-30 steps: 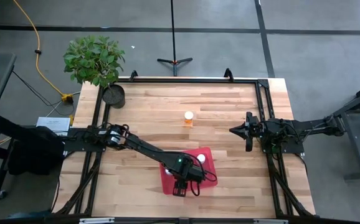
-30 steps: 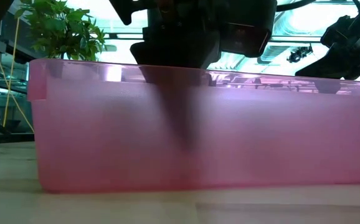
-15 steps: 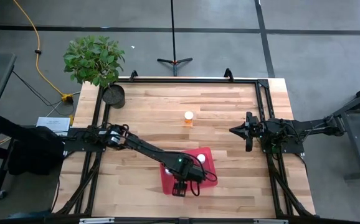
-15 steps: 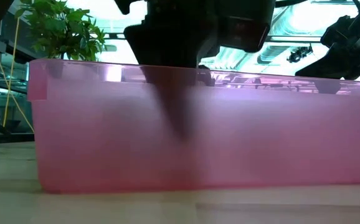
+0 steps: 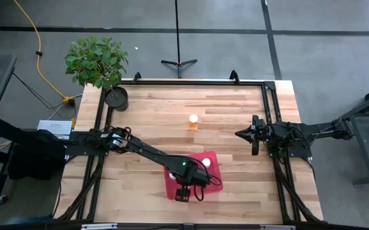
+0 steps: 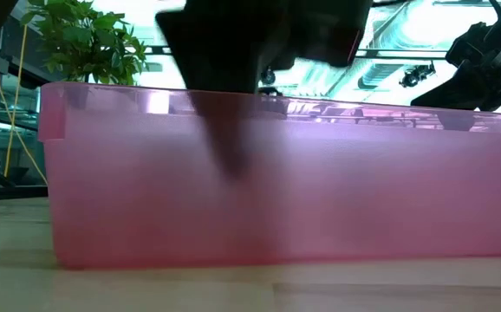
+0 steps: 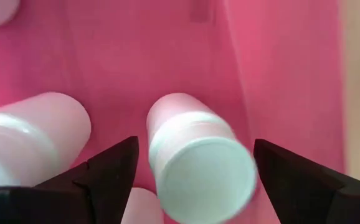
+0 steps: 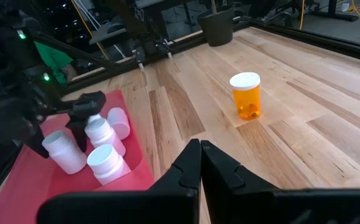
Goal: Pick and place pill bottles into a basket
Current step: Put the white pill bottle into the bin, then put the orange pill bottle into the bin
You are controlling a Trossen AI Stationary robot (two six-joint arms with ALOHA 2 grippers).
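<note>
The red basket (image 5: 170, 184) lies near the table's front edge; it also shows in the low view (image 6: 276, 199). Several white pill bottles stand in it (image 8: 108, 163). My left gripper (image 7: 195, 149) is open, pointing down into the basket. One white-capped bottle (image 7: 198, 165) stands between its fingers with a gap on each side. An amber bottle (image 5: 193, 121) with a white cap stands upright on the bare wood at mid-table; it also shows in the right wrist view (image 8: 246, 96). My right gripper (image 5: 239, 133) is shut and empty at the right side.
A black round pot (image 5: 116, 97) stands at the table's far left corner, with a leafy plant (image 5: 95, 61) growing in it. A black metal frame (image 5: 269, 102) runs along the table's edges. Bare wood lies between the basket and the amber bottle.
My left gripper has risen a little inside the basket: its dark shape seen through the basket wall has grown shorter. The basket and the amber bottle have stayed in place.
</note>
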